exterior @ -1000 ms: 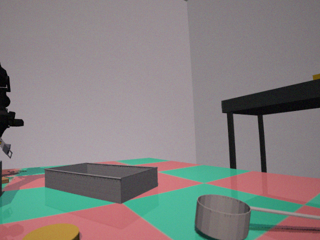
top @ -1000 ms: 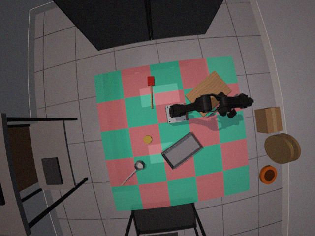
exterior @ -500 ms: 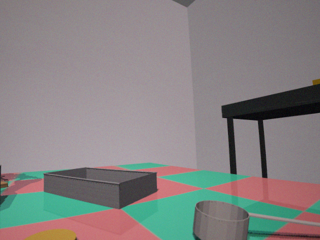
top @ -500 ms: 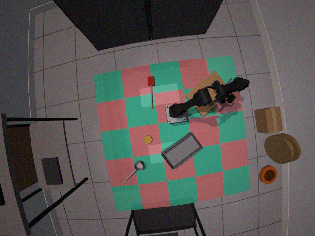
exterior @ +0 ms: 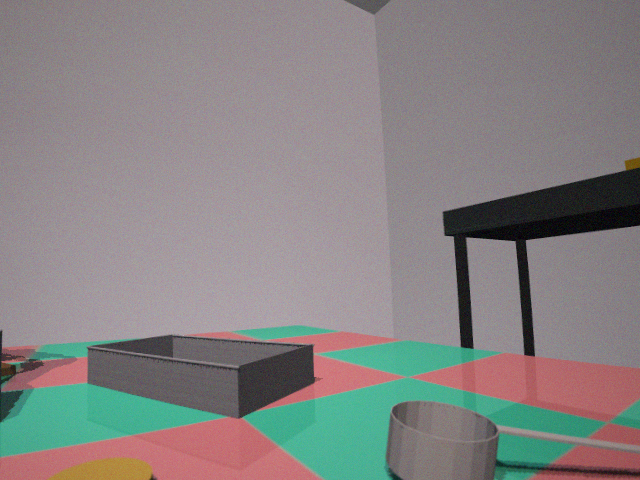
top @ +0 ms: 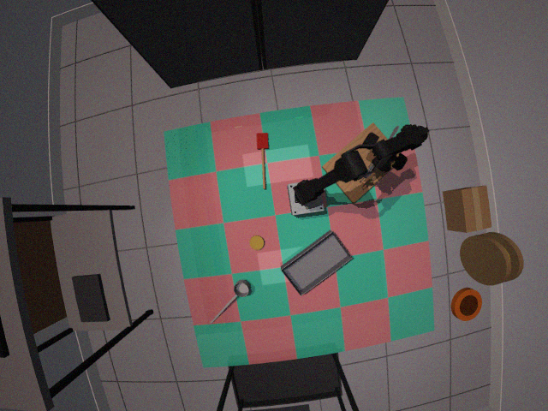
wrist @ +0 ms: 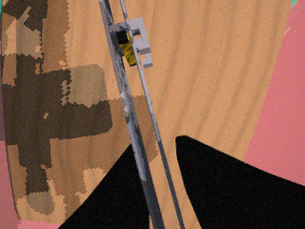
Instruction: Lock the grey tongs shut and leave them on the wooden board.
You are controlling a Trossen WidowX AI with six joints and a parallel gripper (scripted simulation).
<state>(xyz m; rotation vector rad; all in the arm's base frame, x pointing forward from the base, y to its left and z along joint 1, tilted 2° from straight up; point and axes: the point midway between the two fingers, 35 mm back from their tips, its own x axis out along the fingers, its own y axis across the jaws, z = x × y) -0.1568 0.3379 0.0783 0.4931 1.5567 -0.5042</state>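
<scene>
My gripper (wrist: pixel 159 149) is shut on the grey tongs (wrist: pixel 138 157), whose two long arms run close together, almost parallel, up the wrist view. A pale grey bracket with a black and yellow piece sits on them near the top. Whether the lock is engaged cannot be told. The tongs are over the wooden board (top: pixel 339 157) (wrist: pixel 214 72); the gap between them is not clear. In the top view my arm covers much of the board and mostly hides the gripper. Neither gripper nor tongs shows in the exterior view. The roasting tin (top: pixel 316 263) (exterior: pixel 165 372) is empty.
My arm's base plate (top: pixel 309 211) stands left of the board. A red-headed tool (top: pixel 262 140) lies further left. A yellow disc (top: pixel 256 242) (exterior: pixel 103 469) and a long-handled metal cup (top: pixel 242 288) (exterior: pixel 439 444) are left of the tin.
</scene>
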